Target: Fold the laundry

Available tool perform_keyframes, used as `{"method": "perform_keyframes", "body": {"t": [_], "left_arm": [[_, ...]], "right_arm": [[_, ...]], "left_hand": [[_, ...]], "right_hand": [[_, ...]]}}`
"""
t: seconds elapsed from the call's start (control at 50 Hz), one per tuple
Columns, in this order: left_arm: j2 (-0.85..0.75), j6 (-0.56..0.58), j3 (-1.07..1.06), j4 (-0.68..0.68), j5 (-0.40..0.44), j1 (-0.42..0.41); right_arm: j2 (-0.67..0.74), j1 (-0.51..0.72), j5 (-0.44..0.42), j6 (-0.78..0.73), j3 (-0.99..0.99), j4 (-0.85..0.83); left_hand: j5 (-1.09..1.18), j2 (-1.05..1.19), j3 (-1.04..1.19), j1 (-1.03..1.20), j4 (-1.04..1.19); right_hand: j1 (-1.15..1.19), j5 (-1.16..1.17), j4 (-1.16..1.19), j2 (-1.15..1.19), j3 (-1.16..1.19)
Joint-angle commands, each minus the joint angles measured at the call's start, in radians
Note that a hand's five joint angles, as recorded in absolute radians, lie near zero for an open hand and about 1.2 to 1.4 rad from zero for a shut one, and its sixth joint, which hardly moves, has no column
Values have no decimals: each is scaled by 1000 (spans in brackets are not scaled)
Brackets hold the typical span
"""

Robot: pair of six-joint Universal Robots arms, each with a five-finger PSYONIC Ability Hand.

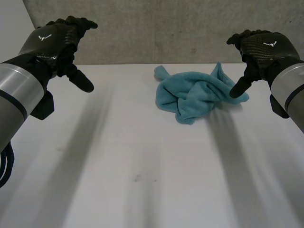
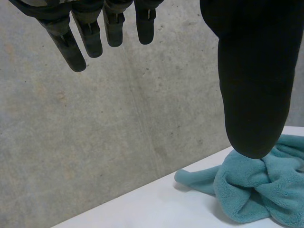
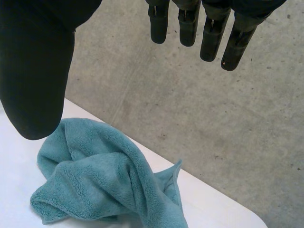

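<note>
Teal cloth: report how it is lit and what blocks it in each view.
Head view: the teal cloth is evenly lit on the white table, with no glare, and the thumb of the right hand overlaps its edge. Left wrist view: the thumb of the left hand, a dark unlit shape, covers part of the cloth. Right wrist view: soft shading in its folds; the thumb overlaps one end.

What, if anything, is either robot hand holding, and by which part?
Nothing is held. The left hand and the right hand are both open above the table; the teal cloth lies crumpled on it, ungrasped.
</note>
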Motion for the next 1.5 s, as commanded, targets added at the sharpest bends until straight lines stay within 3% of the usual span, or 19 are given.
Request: {"method": "perform_keyframes", "body": {"t": [0.02, 0.18, 0.3, 0.4, 0.5, 0.64, 0.66, 0.68, 0.7, 0.72, 0.84, 0.94, 1.12, 1.16, 1.4, 1.42, 1.44, 1.48, 1.5], "left_arm": [[-10, 0, -2, 2, 0, -2], [-51, 5, -5, 63, -6, -2], [-63, 6, -8, 73, -7, -5], [-82, 8, -10, 74, -7, -5], [-105, 8, -13, 76, -7, -5], [-134, 9, -14, 76, -7, -6], [-140, 11, -13, 76, -7, -9], [-145, 11, -13, 79, -7, -11], [-145, 11, -13, 79, -7, -11], [-146, 11, -13, 83, -7, -13], [-151, 12, -13, 90, -9, -13], [-145, 12, -11, 90, -9, -14], [-136, 12, -3, 90, -7, -11], [-131, 11, 6, 91, -9, 0], [-126, 12, -3, 91, -9, 1], [-126, 12, -3, 91, -9, 1], [-132, 9, -5, 91, -9, 0], [-139, 8, -6, 90, -9, -3], [-142, 11, -8, 91, -10, -9]], "right_arm": [[30, -3, -1, -8, -3, -7], [182, -3, -28, -17, -60, -78], [410, 4, -35, -19, -202, -206], [596, 7, -32, -19, -354, -254], [874, -3, -18, -15, -611, -269], [1050, -3, -17, -23, -828, -243], [1071, -4, -18, -26, -853, -237], [1071, -4, -18, -26, -853, -237], [1079, -4, -17, -26, -868, -237], [1074, -4, -14, -25, -876, -236], [975, -3, -20, -3, -853, -225], [638, 7, -57, 55, -675, -228], [364, 27, -133, 55, -466, -179], [237, 68, -153, 49, -369, -131], [123, 186, -344, 26, -28, 64], [126, 201, -380, 3, -6, 102], [126, 201, -380, 3, -6, 102], [126, 211, -432, -90, -1, 174], [126, 211, -433, -91, -1, 174]], "left_hand": [[-31, 11, 7, 2, 9], [-31, 11, 7, 2, 9], [-31, 11, 7, 2, 9], [-31, 11, 7, 2, 9], [-31, 11, 7, 2, 9], [-31, 11, 7, 2, 9], [-31, 11, 7, 2, 9], [-31, 11, 7, 2, 9], [-31, 11, 7, 2, 9], [-31, 11, 7, 2, 9], [-31, 11, 7, 2, 9], [-31, 11, 7, 2, 9], [-31, 11, 7, 2, 9], [-31, 11, 7, 2, 9], [-31, 11, 7, 2, 9], [-31, 11, 7, 2, 9], [-31, 11, 7, 2, 9], [-31, 11, 7, 2, 9], [-31, 11, 7, 2, 9]], "right_hand": [[17, -72, -60, -46, -33], [17, -72, -60, -46, -33], [17, -72, -60, -46, -33], [17, -72, -60, -46, -33], [17, -72, -60, -46, -33], [17, -72, -60, -46, -33], [180, 91, 104, 117, 131], [183, 94, 106, 119, 133], [601, 512, 525, 538, 551], [1227, 1138, 1151, 1164, 1178], [1239, 1150, 1162, 1175, 1189], [1239, 1150, 1162, 1175, 1189], [1239, 1150, 1162, 1175, 1189], [1239, 1150, 1162, 1175, 1189], [1239, 1150, 1162, 1175, 1189], [1080, 991, 1003, 1016, 1030], [1078, 989, 1001, 1015, 1028], [453, 364, 376, 390, 403], [450, 361, 373, 387, 400]]}}
